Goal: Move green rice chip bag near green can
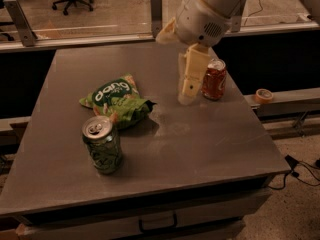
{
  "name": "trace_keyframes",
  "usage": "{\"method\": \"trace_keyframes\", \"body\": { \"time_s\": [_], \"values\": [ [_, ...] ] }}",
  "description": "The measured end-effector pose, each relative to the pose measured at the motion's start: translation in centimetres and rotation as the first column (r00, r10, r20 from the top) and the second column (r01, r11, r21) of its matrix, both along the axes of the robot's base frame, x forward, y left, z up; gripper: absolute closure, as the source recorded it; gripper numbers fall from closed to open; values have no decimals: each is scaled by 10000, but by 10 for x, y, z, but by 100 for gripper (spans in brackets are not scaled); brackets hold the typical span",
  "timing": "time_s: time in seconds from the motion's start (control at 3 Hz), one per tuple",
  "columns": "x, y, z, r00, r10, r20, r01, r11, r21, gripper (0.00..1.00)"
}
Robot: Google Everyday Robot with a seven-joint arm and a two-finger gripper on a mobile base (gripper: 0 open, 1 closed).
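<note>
Now green rice chip bag lies just beside green can. My gripper hangs empty, spread unclear, close to red can; careless swing could topple it.

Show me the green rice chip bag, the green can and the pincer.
green rice chip bag [116, 101], camera view, white lettering
green can [102, 146], camera view, patterned side
pincer [186, 98], camera view, lower end, beside red can [214, 79]

The small soft green foil snack bag with white "dang" lettering lies flat and a little crumpled, left of centre. The green drink can with silver top stands upright just beside its near edge. The gripper hangs to the right, apart from both.
</note>
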State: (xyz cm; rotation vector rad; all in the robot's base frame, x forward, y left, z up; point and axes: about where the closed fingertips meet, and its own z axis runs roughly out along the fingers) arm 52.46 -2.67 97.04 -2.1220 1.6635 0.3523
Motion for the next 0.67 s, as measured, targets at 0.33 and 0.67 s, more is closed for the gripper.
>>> {"method": "trace_keyframes", "body": {
  "time_s": [0.33, 0.67],
  "values": [
    [43, -52, 77, 9266, -2326, 2955, 2133, 9722, 962, 0],
    [48, -44, 78, 9246, -2307, 3032, 2051, 9720, 1143, 0]
  ]
}}
